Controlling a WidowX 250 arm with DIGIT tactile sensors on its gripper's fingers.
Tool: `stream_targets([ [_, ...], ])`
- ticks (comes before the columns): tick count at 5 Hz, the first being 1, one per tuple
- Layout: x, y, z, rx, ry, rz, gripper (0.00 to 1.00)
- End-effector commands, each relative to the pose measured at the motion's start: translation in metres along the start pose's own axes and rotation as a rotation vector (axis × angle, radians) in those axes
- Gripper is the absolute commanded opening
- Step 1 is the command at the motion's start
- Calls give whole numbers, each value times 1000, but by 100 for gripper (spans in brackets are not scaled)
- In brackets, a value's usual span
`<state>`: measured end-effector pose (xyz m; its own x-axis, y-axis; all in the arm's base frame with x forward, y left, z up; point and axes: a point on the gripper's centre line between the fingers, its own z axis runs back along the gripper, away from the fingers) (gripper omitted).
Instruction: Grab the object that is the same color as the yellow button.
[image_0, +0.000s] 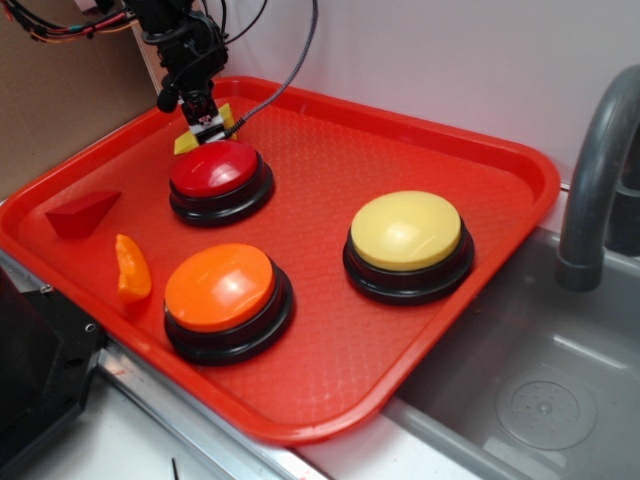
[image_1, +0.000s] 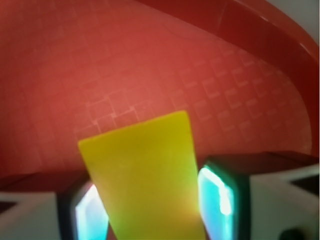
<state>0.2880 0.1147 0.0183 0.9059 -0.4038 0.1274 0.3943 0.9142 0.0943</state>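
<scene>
A red tray (image_0: 480, 160) holds everything, set beside a grey sink (image_0: 540, 390) with a curved grey faucet (image_0: 600, 170) at its right. On the tray stand three large domed buttons on black bases: the yellow button (image_0: 407, 231) toward the right, an orange button (image_0: 220, 288) at the front, and a red button (image_0: 213, 169) toward the back left. Three small blocks are there too: a red wedge (image_0: 80, 213) near the left rim, an orange curved slice (image_0: 132, 268) just in front of it, and the yellow wedge block (image_0: 222, 119) behind the red button, close against its far edge. The gripper (image_0: 205, 125) stands over that yellow block. In the wrist view its two fingers (image_1: 220, 195) are closing on either side of the yellow block (image_1: 145, 175), which rests on the tray's textured floor (image_1: 100, 65). The red button partly hides the block from the exterior view.
</scene>
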Motion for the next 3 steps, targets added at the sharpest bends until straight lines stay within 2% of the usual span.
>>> stream_targets([
  [1, -7, 25, 43, 25, -23, 180, 0],
  [2, -40, 26, 91, -13, -15, 318, 0],
  [3, -48, 13, 116, -77, -13, 275, 0],
])
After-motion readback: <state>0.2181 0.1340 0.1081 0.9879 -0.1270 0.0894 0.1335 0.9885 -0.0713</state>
